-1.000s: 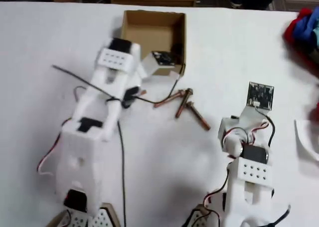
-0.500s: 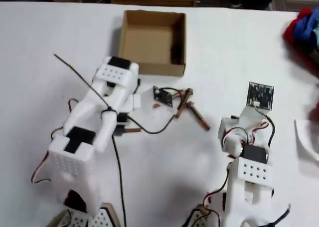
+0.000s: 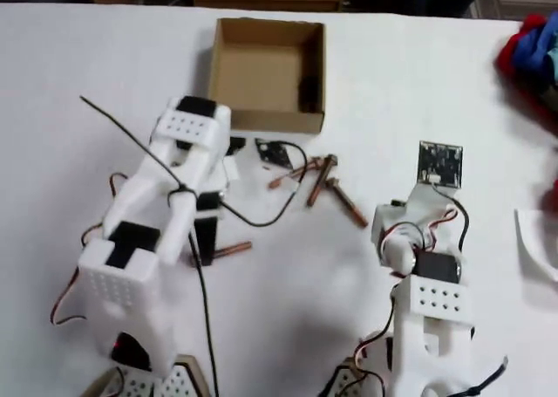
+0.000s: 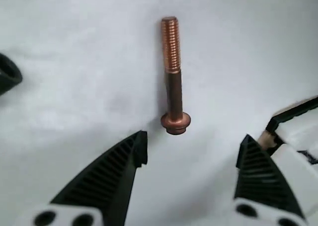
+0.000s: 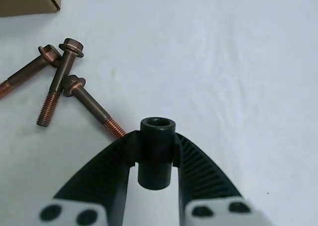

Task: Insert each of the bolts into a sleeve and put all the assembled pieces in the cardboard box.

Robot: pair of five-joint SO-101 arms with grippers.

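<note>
Left wrist view: left tool spread wide, ribbed black fingers, with a threaded copper bolt lying flat on the white bench just ahead. Right tool pinches a smooth black tubular sleeve. Three flanged bolts sit mid-bench, cardboard box by the far edge.

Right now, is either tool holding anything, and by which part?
Right tool: black sleeve, clamped across its side wall. Left tool: open, holding nothing; a bolt lies loose near it.
</note>
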